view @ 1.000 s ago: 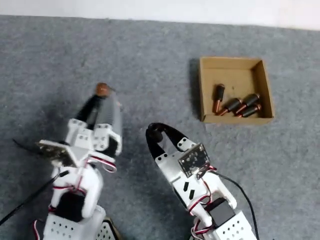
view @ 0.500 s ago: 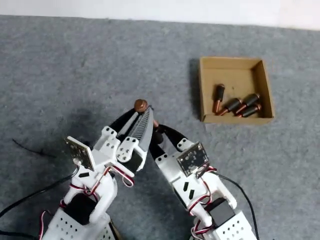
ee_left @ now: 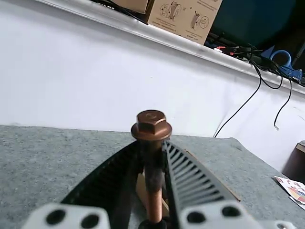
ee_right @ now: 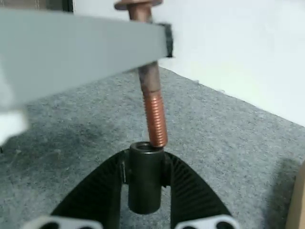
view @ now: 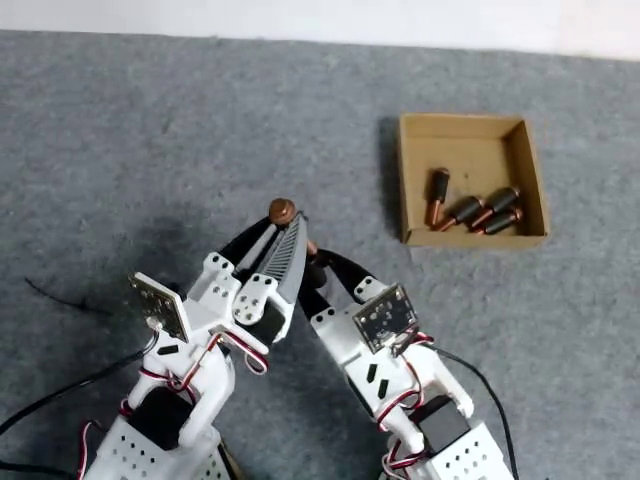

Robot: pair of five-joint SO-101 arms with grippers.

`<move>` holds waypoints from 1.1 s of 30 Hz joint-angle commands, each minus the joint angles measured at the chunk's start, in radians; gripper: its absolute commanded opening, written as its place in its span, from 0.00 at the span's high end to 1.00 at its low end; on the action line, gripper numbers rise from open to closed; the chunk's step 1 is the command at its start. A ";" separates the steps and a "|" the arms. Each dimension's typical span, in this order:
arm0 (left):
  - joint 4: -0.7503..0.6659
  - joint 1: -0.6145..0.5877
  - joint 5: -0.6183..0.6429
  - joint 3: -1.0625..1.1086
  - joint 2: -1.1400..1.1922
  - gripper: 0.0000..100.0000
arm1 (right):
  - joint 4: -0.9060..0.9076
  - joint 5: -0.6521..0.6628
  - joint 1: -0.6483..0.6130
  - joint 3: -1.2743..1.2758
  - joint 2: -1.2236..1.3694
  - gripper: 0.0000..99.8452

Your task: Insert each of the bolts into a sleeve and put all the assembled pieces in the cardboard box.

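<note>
The bolt (ee_right: 153,105) is pinched upright by the left gripper (ee_left: 151,143), its tip at the mouth of the sleeve (ee_right: 144,183) clamped in the right gripper (ee_right: 145,160), lower centre of frame. It should be kept plumb and lowered slowly; whether the tip has entered cannot quite be told.

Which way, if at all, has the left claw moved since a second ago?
Yes: the left claw, shut on the bolt, swung toward the right gripper, then held still.

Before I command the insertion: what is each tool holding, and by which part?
Left tool holds the bolt by its shank, just below the head; right tool holds the black sleeve by its sides.
</note>
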 commanded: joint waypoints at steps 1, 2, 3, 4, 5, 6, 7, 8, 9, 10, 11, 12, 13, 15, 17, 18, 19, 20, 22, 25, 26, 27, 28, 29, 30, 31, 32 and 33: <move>-0.018 0.013 0.008 -0.013 -0.010 0.99 | 0.002 0.011 -0.002 0.107 -0.013 1.00; -0.018 0.013 0.008 -0.013 -0.010 0.99 | 0.002 0.011 -0.002 0.107 -0.013 1.00; -0.018 0.013 0.008 -0.013 -0.012 0.99 | 0.002 0.011 -0.002 0.107 -0.013 1.00; -0.018 0.013 0.008 -0.013 -0.012 0.99 | 0.002 0.011 0.001 0.107 -0.013 1.00; -0.018 0.013 0.008 -0.013 -0.012 0.99 | 0.001 0.011 0.010 0.107 -0.013 1.00; -0.018 0.013 0.008 -0.013 -0.012 0.99 | -0.002 0.011 0.021 0.107 -0.013 1.00; -0.018 0.013 0.008 -0.013 -0.012 0.99 | -0.002 0.011 0.036 0.107 -0.013 1.00; -0.018 0.013 0.009 -0.013 -0.012 0.99 | -0.002 0.011 0.045 0.107 -0.013 1.00; -0.018 0.013 0.009 -0.013 -0.012 0.99 | -0.002 0.011 0.053 0.107 -0.013 1.00; -0.018 0.013 0.009 -0.013 -0.012 0.99 | -0.002 0.011 0.056 0.107 -0.013 1.00; -0.018 0.013 0.009 -0.013 -0.012 0.99 | -0.002 0.011 0.056 0.107 -0.013 1.00; -0.018 0.013 0.009 -0.013 -0.012 0.99 | -0.002 0.011 0.056 0.107 -0.013 1.00; -0.018 0.013 0.009 -0.013 -0.012 0.99 | -0.002 0.011 0.056 0.107 -0.013 1.00; -0.018 0.013 0.009 -0.013 -0.012 0.99 | -0.002 0.011 0.056 0.107 -0.013 1.00; -0.018 0.018 0.011 -0.013 -0.012 0.99 | -0.002 0.011 0.056 0.107 -0.013 1.00; -0.018 0.021 0.011 -0.013 -0.012 0.99 | -0.002 0.011 0.056 0.107 -0.013 1.00; -0.018 0.022 0.014 -0.012 -0.012 0.99 | -0.001 0.011 0.056 0.107 -0.013 1.00; -0.014 0.022 0.032 -0.012 -0.012 0.99 | -0.001 0.011 0.056 0.107 -0.013 1.00; 0.025 0.022 0.077 -0.022 -0.012 0.99 | 0.001 0.011 0.051 0.107 -0.013 1.00; 0.083 0.015 0.110 -0.058 -0.004 0.99 | 0.001 0.011 0.048 0.107 -0.013 1.00; 0.081 0.013 0.114 -0.058 -0.002 0.99 | 0.001 0.011 0.044 0.107 -0.013 1.00; 0.081 0.013 0.110 -0.053 -0.002 0.99 | 0.001 0.011 0.035 0.107 -0.013 1.00; 0.081 0.013 0.112 -0.051 -0.001 0.99 | 0.002 0.011 0.025 0.107 -0.013 1.00; 0.081 0.013 0.114 -0.051 -0.001 0.99 | 0.002 0.012 0.018 0.107 -0.013 1.00; 0.084 0.013 0.114 -0.050 -0.001 0.99 | 0.002 0.012 0.015 0.107 -0.013 1.00; 0.084 0.013 0.114 -0.050 -0.001 0.99 | 0.002 0.012 0.015 0.107 -0.013 1.00; 0.084 0.013 0.114 -0.050 -0.001 0.99 | 0.002 0.012 0.015 0.107 -0.013 1.00; 0.084 0.013 0.112 -0.050 0.001 0.99 | 0.002 0.012 0.015 0.107 -0.013 1.00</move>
